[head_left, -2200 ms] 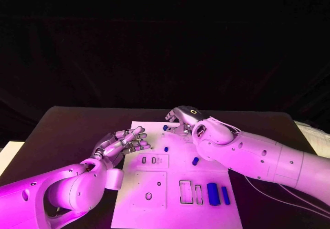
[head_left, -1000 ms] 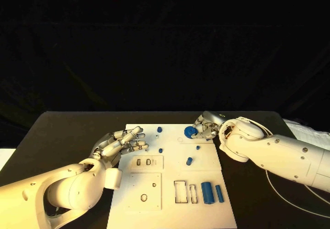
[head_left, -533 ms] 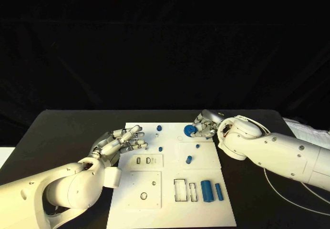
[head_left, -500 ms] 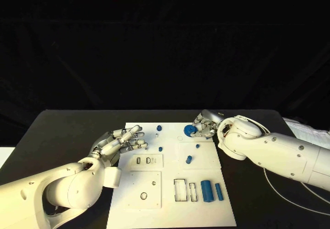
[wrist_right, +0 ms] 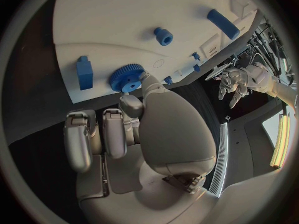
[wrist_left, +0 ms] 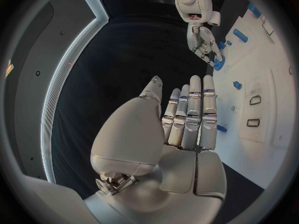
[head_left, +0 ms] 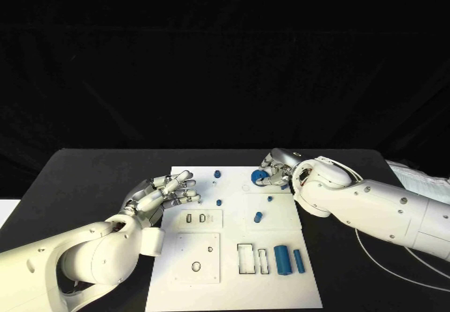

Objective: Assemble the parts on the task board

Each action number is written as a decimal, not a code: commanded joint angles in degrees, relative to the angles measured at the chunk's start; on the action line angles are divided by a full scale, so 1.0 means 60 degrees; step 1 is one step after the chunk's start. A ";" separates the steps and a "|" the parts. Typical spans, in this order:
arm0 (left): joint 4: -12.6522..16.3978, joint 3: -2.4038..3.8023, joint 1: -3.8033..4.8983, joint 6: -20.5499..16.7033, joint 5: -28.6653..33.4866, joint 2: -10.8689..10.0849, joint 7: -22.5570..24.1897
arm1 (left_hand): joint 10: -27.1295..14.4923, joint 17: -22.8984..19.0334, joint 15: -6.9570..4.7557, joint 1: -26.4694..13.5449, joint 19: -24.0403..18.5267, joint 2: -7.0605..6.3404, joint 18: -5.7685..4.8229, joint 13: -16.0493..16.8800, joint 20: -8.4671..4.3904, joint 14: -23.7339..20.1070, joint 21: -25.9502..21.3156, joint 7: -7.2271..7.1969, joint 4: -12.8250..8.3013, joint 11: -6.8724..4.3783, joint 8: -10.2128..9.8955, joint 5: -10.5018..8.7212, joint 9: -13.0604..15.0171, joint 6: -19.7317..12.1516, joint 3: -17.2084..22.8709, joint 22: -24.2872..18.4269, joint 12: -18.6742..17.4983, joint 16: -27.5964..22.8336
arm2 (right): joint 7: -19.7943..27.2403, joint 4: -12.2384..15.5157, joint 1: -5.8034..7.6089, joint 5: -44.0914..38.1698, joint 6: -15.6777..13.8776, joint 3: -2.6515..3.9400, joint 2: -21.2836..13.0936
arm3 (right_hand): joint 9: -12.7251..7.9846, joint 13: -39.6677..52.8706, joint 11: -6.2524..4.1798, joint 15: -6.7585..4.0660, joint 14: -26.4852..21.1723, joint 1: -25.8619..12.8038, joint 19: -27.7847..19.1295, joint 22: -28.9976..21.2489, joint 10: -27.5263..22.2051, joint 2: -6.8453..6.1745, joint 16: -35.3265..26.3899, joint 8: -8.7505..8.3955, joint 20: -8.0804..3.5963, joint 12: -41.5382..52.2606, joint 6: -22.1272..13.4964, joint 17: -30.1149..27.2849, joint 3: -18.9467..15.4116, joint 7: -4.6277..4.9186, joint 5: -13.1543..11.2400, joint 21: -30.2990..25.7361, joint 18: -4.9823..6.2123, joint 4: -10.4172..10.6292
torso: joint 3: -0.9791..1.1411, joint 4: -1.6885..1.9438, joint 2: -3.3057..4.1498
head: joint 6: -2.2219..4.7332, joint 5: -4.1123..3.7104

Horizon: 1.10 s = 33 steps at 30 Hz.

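The white task board (head_left: 225, 244) lies in the middle of the black table. Over its far right corner my right hand (head_left: 275, 170) pinches a blue gear (head_left: 258, 175) between thumb and a finger; the right wrist view shows the gear (wrist_right: 126, 77) just above the board (wrist_right: 118, 20). My left hand (head_left: 165, 194) hovers open at the board's left edge, fingers apart and holding nothing; in the left wrist view its fingers (wrist_left: 190, 117) are straight. On the board stand small blue pegs (head_left: 216, 174), a short blue piece (head_left: 256, 216) and two blue bars (head_left: 281, 260).
Empty rectangular slots (head_left: 246, 259) sit beside the blue bars, two small slots (head_left: 194, 219) lie near my left hand, and an oval hole (head_left: 196, 266) is at the near left. A blue block (wrist_right: 84, 72) lies close to the gear. Bare black table (head_left: 84, 175) surrounds the board.
My right hand moved from the board's far middle to its far right corner and now holds the blue gear, lifted slightly over the last second. My left hand has stayed put.
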 commanded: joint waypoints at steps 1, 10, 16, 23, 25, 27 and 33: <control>0.0009 0.0006 0.0007 0.0216 -0.0014 0.0020 0.0024 | -0.0043 0.0008 0.0047 0.0007 0.0038 0.0092 0.0111 0.0013 0.0040 -0.0042 -0.0056 0.0021 -0.0069 0.0029 -0.0065 -0.0026 0.0002 -0.0025 -0.0007 -0.0016 -0.0064 -0.0033 | -0.0094 -0.0023 -0.0007 -0.0295 -0.0006 -0.0001 0.0056 | 0.0014 0.0025 0.0008 0.0043 0.0561 -0.0106 0.0609 0.1831 0.0067 -0.0002 0.0050 0.0041 0.0042 0.0054 0.0068 0.0016 0.0000 0.0010 -0.0013 0.0046 -0.0200 0.0058 | -0.0003 0.0018 0.0003 | -0.0010 -0.0001; 0.0004 0.0006 0.0007 0.0250 -0.0015 0.0021 -0.0003 | -0.0047 0.0019 0.0047 0.0018 0.0041 0.0098 0.0112 0.0014 0.0040 -0.0041 -0.0060 0.0019 -0.0082 0.0029 -0.0070 -0.0044 0.0002 -0.0028 -0.0007 -0.0019 -0.0068 -0.0039 | -0.0259 -0.0039 -0.0059 -0.0838 0.0130 -0.0004 0.0115 | 0.0107 0.0399 -0.0090 -0.0042 0.0592 0.0548 0.0688 0.1975 0.0134 0.0465 0.0175 0.0246 -0.0024 0.0292 0.0565 0.0272 0.0478 -0.0081 -0.0819 0.0104 -0.0231 -0.0321 | -0.0008 0.0034 0.0005 | -0.0035 0.0009; 0.0001 0.0006 0.0007 0.0268 -0.0015 0.0007 -0.0016 | -0.0047 0.0019 0.0047 0.0018 0.0041 0.0098 0.0112 0.0014 0.0040 -0.0041 -0.0060 0.0019 -0.0082 0.0029 -0.0070 -0.0044 0.0002 -0.0028 -0.0007 -0.0019 -0.0068 -0.0039 | -0.0308 0.0053 -0.0129 -0.1122 0.0089 -0.0003 0.0034 | 0.0115 0.0528 -0.0108 -0.0051 0.0615 0.0737 0.0746 0.2080 0.0160 0.0457 0.0250 0.0267 -0.0043 0.0350 0.0657 0.0435 0.0731 -0.0095 -0.1002 0.0145 -0.0254 -0.0543 | -0.0007 0.0031 0.0005 | -0.0036 0.0017; 0.0003 0.0005 0.0006 0.0282 -0.0015 0.0006 -0.0023 | -0.0051 0.0034 0.0045 0.0036 0.0046 0.0115 0.0112 0.0014 0.0040 -0.0039 -0.0066 0.0014 -0.0099 0.0027 -0.0075 -0.0062 0.0003 -0.0029 -0.0003 -0.0022 -0.0072 -0.0046 | -0.0116 0.0213 -0.0176 -0.1206 -0.0359 -0.0003 0.0014 | 0.0135 0.0655 -0.0138 -0.0071 0.0631 0.0840 0.0799 0.2172 0.0203 0.0499 0.0304 0.0317 -0.0056 0.0424 0.0793 0.0554 0.0998 -0.0129 -0.0828 0.0182 -0.0275 -0.0689 | -0.0015 0.0050 0.0008 | -0.0037 -0.0018; 0.0001 0.0005 0.0006 0.0282 -0.0015 0.0007 -0.0025 | -0.0051 0.0034 0.0045 0.0036 0.0046 0.0115 0.0112 0.0014 0.0040 -0.0039 -0.0066 0.0014 -0.0099 0.0027 -0.0075 -0.0062 0.0003 -0.0029 -0.0003 -0.0022 -0.0072 -0.0046 | -0.0041 0.0275 -0.0182 -0.1225 -0.0539 -0.0003 0.0025 | 0.0143 0.0687 -0.0146 -0.0077 0.0636 0.0847 0.0811 0.2194 0.0214 0.0516 0.0319 0.0338 -0.0061 0.0441 0.0840 0.0588 0.1072 -0.0141 -0.0825 0.0190 -0.0280 -0.0716 | -0.0013 0.0060 0.0012 | -0.0030 -0.0033; -0.0001 0.0005 0.0005 0.0283 -0.0015 0.0008 -0.0027 | -0.0051 0.0034 0.0045 0.0036 0.0046 0.0115 0.0112 0.0014 0.0040 -0.0039 -0.0066 0.0014 -0.0099 0.0027 -0.0075 -0.0062 0.0003 -0.0029 -0.0003 -0.0022 -0.0072 -0.0046 | 0.0000 0.0314 -0.0185 -0.1235 -0.0658 -0.0002 0.0041 | 0.0157 0.0713 -0.0160 -0.0087 0.0640 0.0855 0.0827 0.2222 0.0225 0.0536 0.0332 0.0372 -0.0067 0.0455 0.0909 0.0615 0.1143 -0.0162 -0.0824 0.0202 -0.0286 -0.0743 | -0.0014 0.0069 0.0012 | -0.0022 -0.0034; 0.0000 0.0005 0.0005 0.0274 -0.0020 0.0015 -0.0044 | -0.0062 0.0065 0.0042 0.0097 0.0056 0.0135 0.0115 0.0014 0.0036 -0.0036 -0.0076 0.0007 -0.0157 0.0023 -0.0086 -0.0070 0.0005 -0.0033 0.0009 -0.0029 -0.0080 -0.0064 | 0.0144 0.0565 -0.0182 -0.1257 -0.1054 -0.0001 0.0164 | 0.0180 0.0767 -0.0191 -0.0112 0.0647 0.0775 0.0850 0.2261 0.0255 0.0564 0.0355 0.0432 -0.0089 0.0476 0.1028 0.0667 0.1282 -0.0201 -0.0779 0.0217 -0.0295 -0.0757 | -0.0033 0.0077 0.0006 | 0.0001 -0.0015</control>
